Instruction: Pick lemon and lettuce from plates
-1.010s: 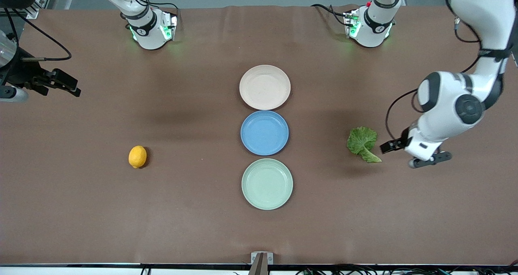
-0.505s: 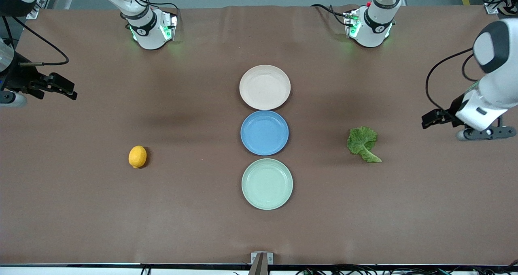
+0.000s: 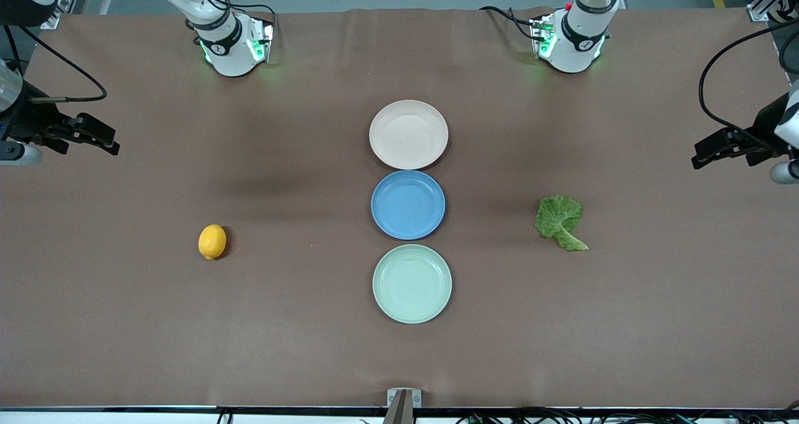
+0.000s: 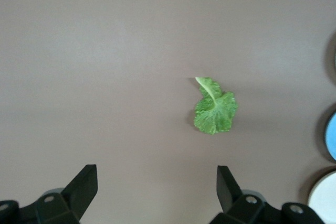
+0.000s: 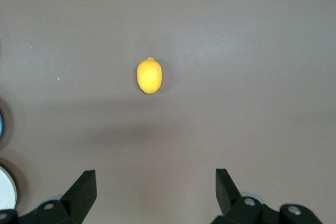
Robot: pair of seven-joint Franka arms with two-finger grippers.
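The lemon (image 3: 212, 241) lies on the bare table toward the right arm's end; it also shows in the right wrist view (image 5: 149, 75). The lettuce (image 3: 558, 221) lies on the bare table toward the left arm's end, and shows in the left wrist view (image 4: 214, 107). The beige-pink plate (image 3: 408, 134) and the mint green plate (image 3: 412, 283) stand empty in the middle. My left gripper (image 3: 700, 154) is open and empty, high over the table's left-arm end. My right gripper (image 3: 107, 142) is open and empty over the right-arm end.
A blue plate (image 3: 407, 204) stands empty between the two task plates, forming a line down the table's middle. The arm bases (image 3: 234, 43) stand along the table edge farthest from the front camera.
My left gripper has risen and drawn away from the lettuce toward its end of the table. The right gripper shifted slightly, then held still. Lemon and lettuce have not moved.
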